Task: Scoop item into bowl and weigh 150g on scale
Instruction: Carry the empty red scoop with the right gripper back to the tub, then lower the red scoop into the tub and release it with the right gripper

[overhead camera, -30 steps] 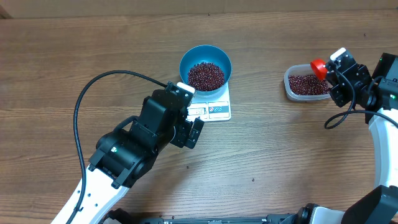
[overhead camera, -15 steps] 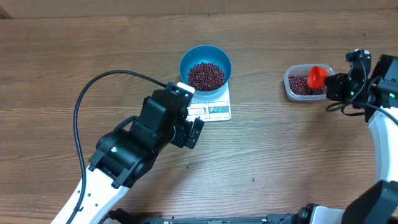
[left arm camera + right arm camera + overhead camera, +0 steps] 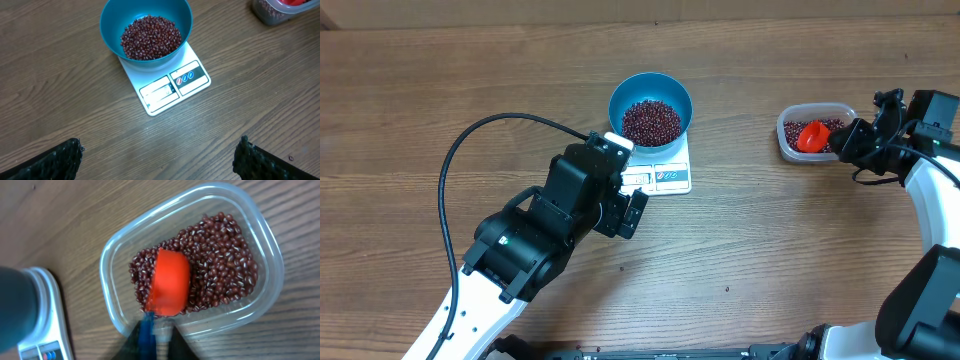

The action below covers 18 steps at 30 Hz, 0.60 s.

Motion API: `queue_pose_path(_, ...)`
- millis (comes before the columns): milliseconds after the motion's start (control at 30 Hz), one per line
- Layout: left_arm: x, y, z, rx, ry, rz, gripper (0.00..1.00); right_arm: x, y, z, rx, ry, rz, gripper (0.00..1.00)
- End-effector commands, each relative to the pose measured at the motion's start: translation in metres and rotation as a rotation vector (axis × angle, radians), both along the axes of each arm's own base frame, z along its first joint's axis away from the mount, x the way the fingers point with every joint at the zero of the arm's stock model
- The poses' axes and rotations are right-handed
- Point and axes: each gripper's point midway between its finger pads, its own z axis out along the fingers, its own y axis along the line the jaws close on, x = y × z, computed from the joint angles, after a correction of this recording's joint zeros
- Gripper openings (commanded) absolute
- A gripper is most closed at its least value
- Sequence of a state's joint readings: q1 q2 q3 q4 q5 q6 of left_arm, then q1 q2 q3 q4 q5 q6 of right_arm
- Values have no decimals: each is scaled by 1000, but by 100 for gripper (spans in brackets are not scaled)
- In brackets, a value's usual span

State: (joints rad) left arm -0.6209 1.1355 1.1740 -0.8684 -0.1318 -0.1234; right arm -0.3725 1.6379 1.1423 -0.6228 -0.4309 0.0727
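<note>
Your left gripper (image 3: 159,146) hangs wide open and empty near the scale (image 3: 172,87), where the blue bowl (image 3: 112,20) holds beans (image 3: 150,37). Your right gripper (image 3: 150,342) flanks the handle of the red scoop (image 3: 170,282) lying in the clear tub (image 3: 116,265); you cannot tell whether it grips.

No writing, number or brand can be read in any view.
The small flat white rectangular kitchen scale (image 3: 167,86) carries a pale display window (image 3: 159,92) whose digits are too faint to read. Beside it is a label panel (image 3: 190,77) with three tiny round marks, one red and two blue, too small to make out.
</note>
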Motion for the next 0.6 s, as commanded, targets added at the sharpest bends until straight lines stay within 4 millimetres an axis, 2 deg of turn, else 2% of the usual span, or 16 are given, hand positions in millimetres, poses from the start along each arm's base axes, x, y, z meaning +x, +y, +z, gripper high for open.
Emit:
queue_pose_path(0,3,2,2,12,-12,0,99,1,0,-1,12,2,-5,47)
queue_pose_path(33,3,2,2,12,-12,0,99,1,0,-2,10,3,-7,57)
queue_pose_path(133,3,2,2,12,-12,0,100,0,-4,-4,-10,15,-19,76)
queue_pose_path(267,3,2,2,12,-12,0,99,-4,-8,-8,-30,41,-33,89)
queue_pose_path(400,3,2,2,12,-12,0,99,-9,-12,-12,-54,71,-47,95)
queue_pose_path(567,3,2,2,12,-12,0,99,-27,-31,-24,-158,174,-110,98)
